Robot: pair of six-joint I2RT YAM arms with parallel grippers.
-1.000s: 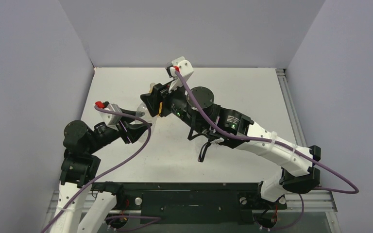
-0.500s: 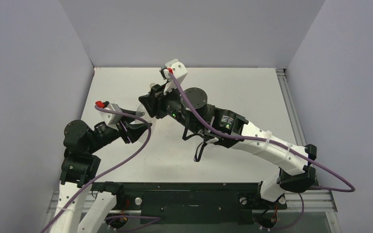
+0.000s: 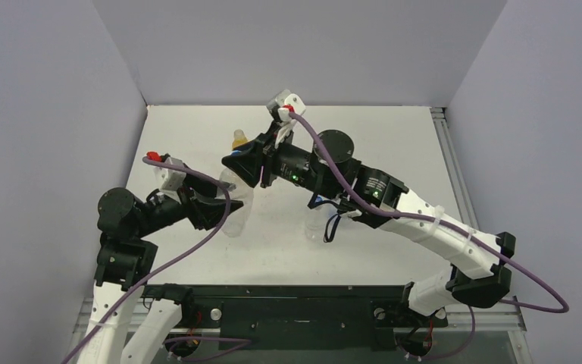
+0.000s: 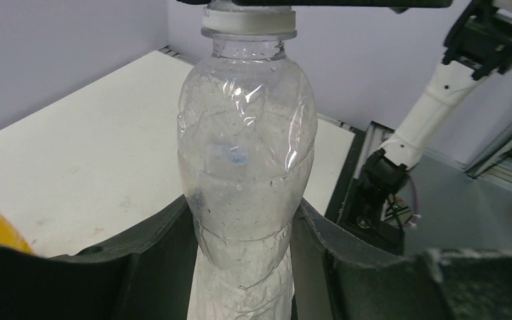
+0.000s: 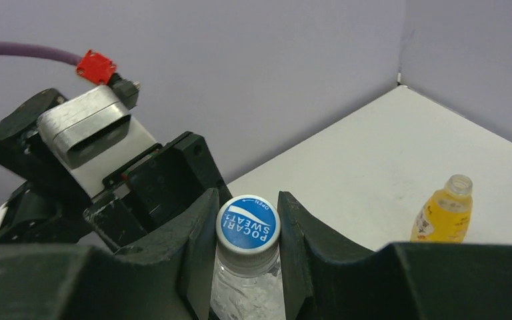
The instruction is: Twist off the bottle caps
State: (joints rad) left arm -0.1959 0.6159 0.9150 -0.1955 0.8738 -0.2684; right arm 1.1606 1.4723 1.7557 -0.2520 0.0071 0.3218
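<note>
Clear bottle, one: left gripper clenches its body, right gripper clamps its one blue-topped cap. One open-necked yellow-orange bottle stands well apart from it.

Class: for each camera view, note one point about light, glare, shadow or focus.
Top external: even soft light, only faint shadows on the white table. Left wrist: bright glints on the clear bottle; the left fingers at the bottom edge are blurred. Right wrist: the print on the blue-topped cap is sharp, the right fingers dark and featureless.
</note>
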